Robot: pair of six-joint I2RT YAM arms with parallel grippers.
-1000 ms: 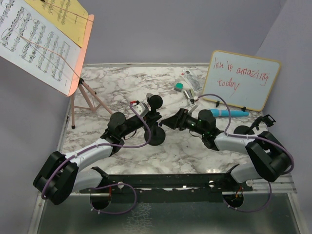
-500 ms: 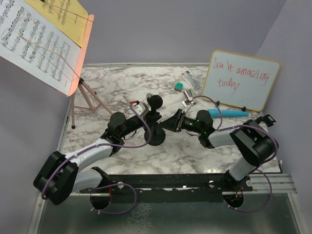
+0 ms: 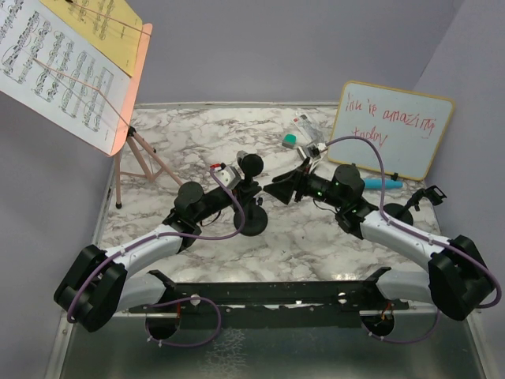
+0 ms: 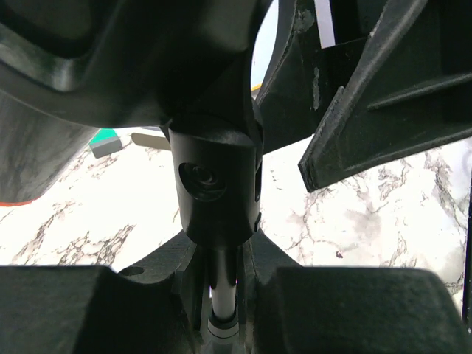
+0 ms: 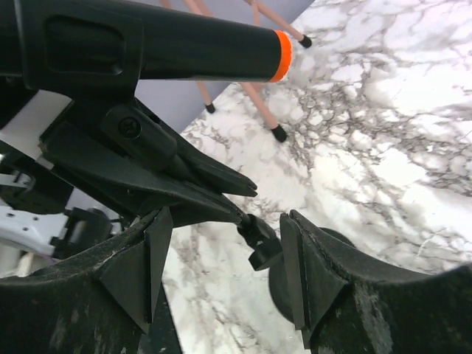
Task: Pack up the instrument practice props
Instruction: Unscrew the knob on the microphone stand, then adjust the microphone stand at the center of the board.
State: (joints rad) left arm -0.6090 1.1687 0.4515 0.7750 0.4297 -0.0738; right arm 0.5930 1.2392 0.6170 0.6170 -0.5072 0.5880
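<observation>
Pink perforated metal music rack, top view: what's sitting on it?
White printed sheet-music pages and a yellow sheet cover the pink perforated metal music rack. Only its edge shows; its face is hidden.

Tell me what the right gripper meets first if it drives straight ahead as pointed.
Likely the small clamp lever on the mic pole that the left gripper holds; it sits just ahead of the open right gripper. Depth unclear.

Glossy marble-look table (image 3: 205, 134), matt black mic pole (image 3: 253, 225) — paper sheet-music pages (image 3: 55, 63)
</observation>
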